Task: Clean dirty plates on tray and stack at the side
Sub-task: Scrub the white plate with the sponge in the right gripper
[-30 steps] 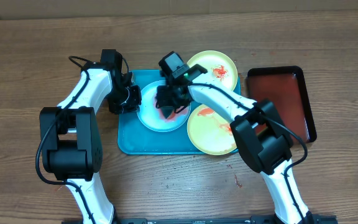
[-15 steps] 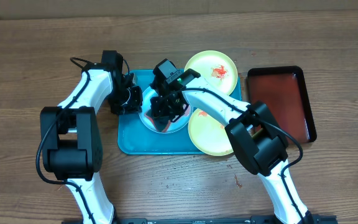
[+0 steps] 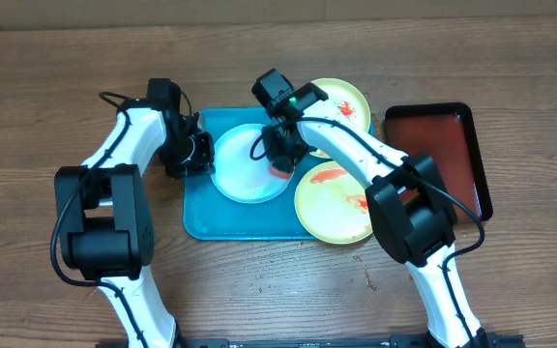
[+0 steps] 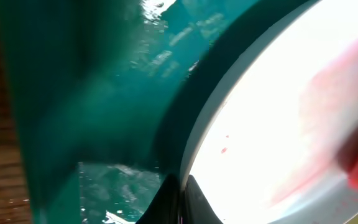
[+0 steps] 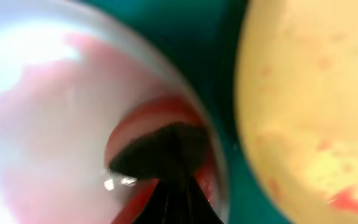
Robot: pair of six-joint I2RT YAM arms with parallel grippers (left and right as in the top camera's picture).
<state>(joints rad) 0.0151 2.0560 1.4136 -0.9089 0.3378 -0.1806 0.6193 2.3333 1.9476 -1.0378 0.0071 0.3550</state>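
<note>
Lying between both arms, pale plate (image 3: 240, 166) is being wiped by right gripper (image 3: 279, 161) pinching a red pad (image 3: 280, 172); hold of left gripper (image 3: 201, 153) unclear.

the brown wooden counter (image 3: 46, 87) carries a large teal-blue rectangular plastic tray (image 3: 230, 220) beneath the right end effector (image 3: 280, 162), its left rim by the left end effector (image 3: 197, 155). a smaller black-rimmed tray with dark red inside (image 3: 433, 155) lies well right of both. red specks (image 3: 367, 280) dot the wood.
</note>
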